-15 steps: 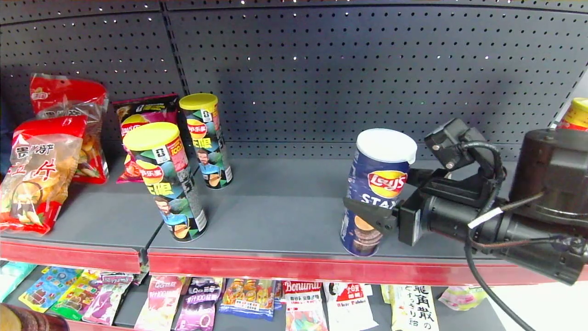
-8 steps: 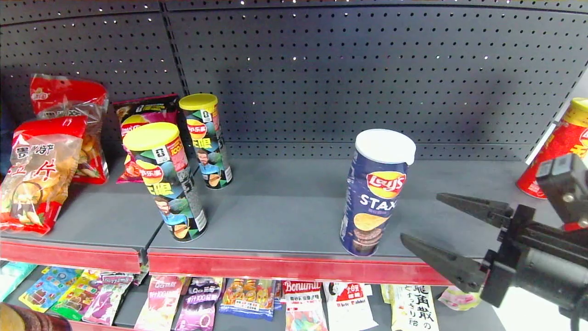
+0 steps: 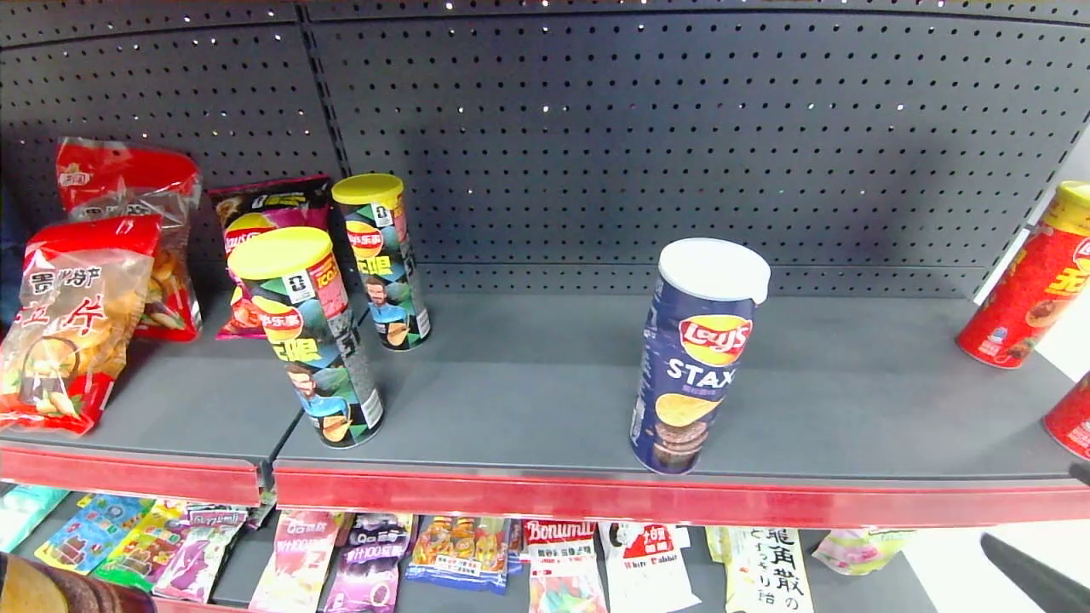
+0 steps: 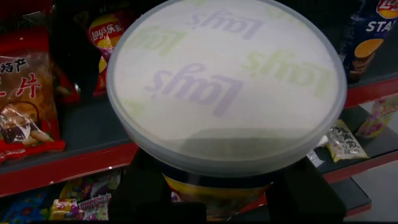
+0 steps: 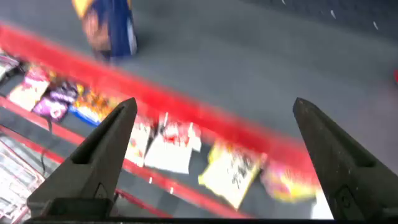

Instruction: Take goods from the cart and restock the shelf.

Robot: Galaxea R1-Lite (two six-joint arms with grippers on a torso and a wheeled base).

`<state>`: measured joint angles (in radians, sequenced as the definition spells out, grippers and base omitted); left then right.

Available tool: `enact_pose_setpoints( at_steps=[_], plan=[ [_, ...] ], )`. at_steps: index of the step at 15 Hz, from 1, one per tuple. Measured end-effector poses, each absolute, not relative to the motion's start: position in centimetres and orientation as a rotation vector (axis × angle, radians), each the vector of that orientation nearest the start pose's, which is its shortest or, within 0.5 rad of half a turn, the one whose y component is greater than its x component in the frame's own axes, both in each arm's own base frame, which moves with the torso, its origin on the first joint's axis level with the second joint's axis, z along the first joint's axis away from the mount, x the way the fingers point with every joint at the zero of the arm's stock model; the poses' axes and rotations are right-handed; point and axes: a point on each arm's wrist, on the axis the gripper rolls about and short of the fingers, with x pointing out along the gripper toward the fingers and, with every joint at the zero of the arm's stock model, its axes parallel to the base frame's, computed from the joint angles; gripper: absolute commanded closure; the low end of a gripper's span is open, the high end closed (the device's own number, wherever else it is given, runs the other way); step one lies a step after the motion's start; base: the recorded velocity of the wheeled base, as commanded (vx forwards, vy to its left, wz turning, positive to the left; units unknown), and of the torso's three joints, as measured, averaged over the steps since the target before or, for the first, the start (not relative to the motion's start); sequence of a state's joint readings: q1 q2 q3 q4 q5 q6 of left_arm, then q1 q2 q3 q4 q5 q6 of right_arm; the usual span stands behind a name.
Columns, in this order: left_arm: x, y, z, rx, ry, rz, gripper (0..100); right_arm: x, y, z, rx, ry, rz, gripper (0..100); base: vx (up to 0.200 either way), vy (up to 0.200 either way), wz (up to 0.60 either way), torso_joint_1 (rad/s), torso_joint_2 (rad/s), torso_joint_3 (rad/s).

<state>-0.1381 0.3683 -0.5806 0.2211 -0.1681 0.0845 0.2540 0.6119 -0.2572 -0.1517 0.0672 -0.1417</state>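
Right hand: the right hand (image 5: 214,106) had let go of the blue can (image 3: 698,353) and drawn back off the shelf (image 3: 545,400), down toward the lower right; its fingers stood wide apart with nothing between them
Blue can: it stood upright near the front edge of the shelf, right of the middle, in the same spot as when the hand gripped it; the release had neither tipped nor shifted it
Left hand: the left hand (image 4: 227,205) hung low in front of the shelf, its fingers closed on either side of a yellow can (image 4: 217,190) with a pale lid (image 4: 224,81)
Neighbours: yellow-lidded cans (image 3: 302,332) and snack bags (image 3: 68,315) stood well apart to the left, red cans (image 3: 1026,281) at the far right; bare shelf lay on both sides of the blue can
Meaning for the task: one item looked placed and done with; the freed right hand seemed ready to fetch more goods, and the yellow can was likely next to go up
Risk: the blue can sat close to the lip, so a knock during the next placement could send it over
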Motion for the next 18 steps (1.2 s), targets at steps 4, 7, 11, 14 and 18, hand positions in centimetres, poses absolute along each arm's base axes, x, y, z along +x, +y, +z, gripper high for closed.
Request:
enact_pose_setpoints(
  at_steps=[4, 7, 11, 14, 18],
  plan=[
    [-2.2, -0.1, 21.8, 0.082, 0.001, -0.334, 100, -1.5, -0.4, 12.1, -0.142, 0.23, 0.204, 0, 0.0, 0.0, 0.0, 0.0, 0.0, 0.0],
    [-2.1, -0.3, 21.8, 0.081, 0.008, -0.391, 100, -2.4, -0.6, 10.2, -0.08, 0.196, 0.155, 0, 0.0, 0.0, 0.0, 0.0, 0.0, 0.0],
    [-1.9, -0.3, 21.6, 0.078, 0.018, -0.397, 100, -2.1, -0.4, 9.1, -0.066, 0.165, 0.211, 0, 0.0, 0.0, 0.0, 0.0, 0.0, 0.0],
    [-1.7, -0.3, 21.7, 0.077, 0.025, -0.397, 100, -1.6, -0.5, 9.0, -0.047, 0.188, 0.064, 0, 0.0, 0.0, 0.0, 0.0, 0.0, 0.0],
    [-1.5, -0.4, 21.7, 0.076, 0.035, -0.397, 100, -1.4, -0.2, 8.9, -0.033, 0.199, -0.106, 0, 0.0, 0.0, 0.0, 0.0, 0.0, 0.0]
  ],
)
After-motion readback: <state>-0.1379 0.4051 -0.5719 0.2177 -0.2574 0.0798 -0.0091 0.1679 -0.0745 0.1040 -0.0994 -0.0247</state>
